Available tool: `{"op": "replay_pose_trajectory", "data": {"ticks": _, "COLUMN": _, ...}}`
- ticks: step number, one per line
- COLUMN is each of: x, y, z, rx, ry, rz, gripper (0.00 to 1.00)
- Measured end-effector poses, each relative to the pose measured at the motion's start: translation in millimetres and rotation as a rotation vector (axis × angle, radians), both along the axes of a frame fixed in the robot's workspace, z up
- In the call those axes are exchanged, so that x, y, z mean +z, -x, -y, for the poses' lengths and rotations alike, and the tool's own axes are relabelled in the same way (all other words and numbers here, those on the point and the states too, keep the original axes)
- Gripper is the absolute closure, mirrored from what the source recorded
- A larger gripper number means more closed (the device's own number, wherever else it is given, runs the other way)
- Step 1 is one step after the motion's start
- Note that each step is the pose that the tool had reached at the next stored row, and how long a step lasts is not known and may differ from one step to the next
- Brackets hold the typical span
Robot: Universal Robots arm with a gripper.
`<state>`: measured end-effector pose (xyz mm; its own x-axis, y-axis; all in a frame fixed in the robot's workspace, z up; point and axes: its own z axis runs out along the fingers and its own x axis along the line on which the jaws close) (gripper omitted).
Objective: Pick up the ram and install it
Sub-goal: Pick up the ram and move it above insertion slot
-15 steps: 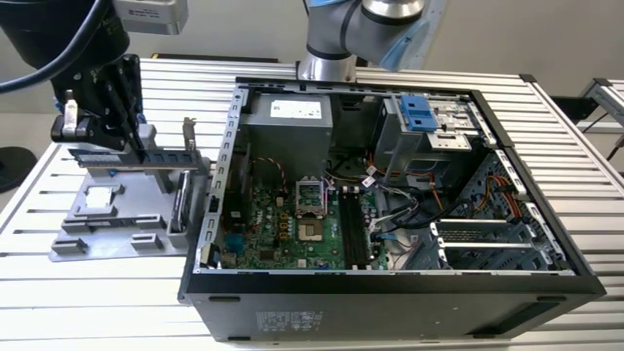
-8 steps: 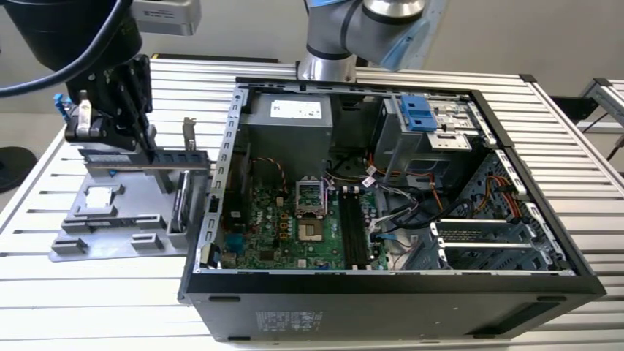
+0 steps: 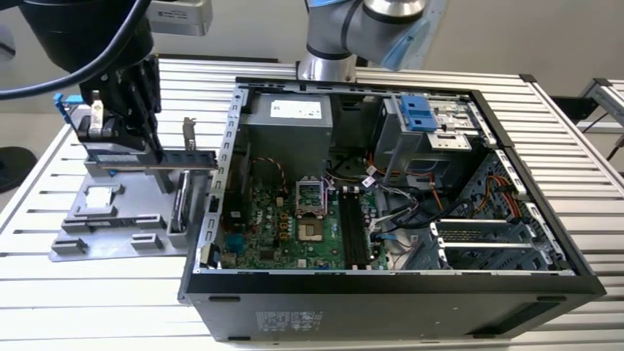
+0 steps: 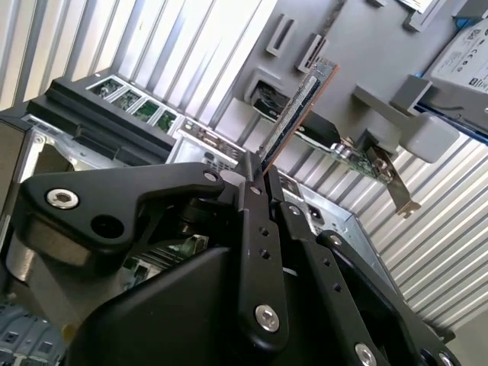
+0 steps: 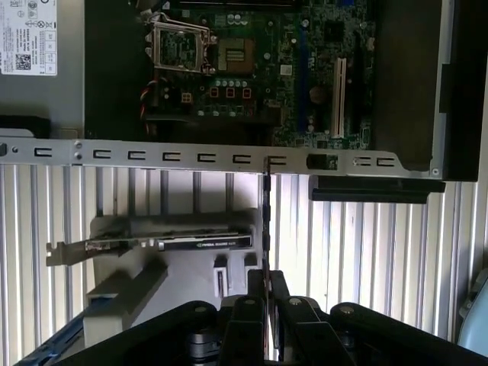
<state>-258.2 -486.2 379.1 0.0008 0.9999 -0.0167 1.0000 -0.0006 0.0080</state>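
The ram hangs in the air, pinched near its middle between the jaws of the gripper. It lies level above a grey holder, on the exterior view's left, with one end just beside the left wall of the open computer case. In both wrist views the stick is seen edge on, reaching out from the closed-up black fingers.

Nearest in the exterior view is the case's dark near wall, standing on a slatted metal table. The grey holder lies on the same table, left of the case. A card with a metal bracket sits in it, and a silver-labelled hard drive lies beside it.

Inside the case, the green motherboard lies flat, with long dark slots on its right part. Farther back are a grey power supply box and, to its right, a blue drive bracket. The arm's base stands beyond the case's far wall.
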Motion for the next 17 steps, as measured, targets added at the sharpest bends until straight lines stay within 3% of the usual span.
{"op": "replay_pose_trajectory", "data": {"ticks": 17, "x": 0.0, "y": -20.3, "z": 0.0, "rx": 0.0, "ry": 0.0, "rz": 0.0, "gripper": 1.0}}
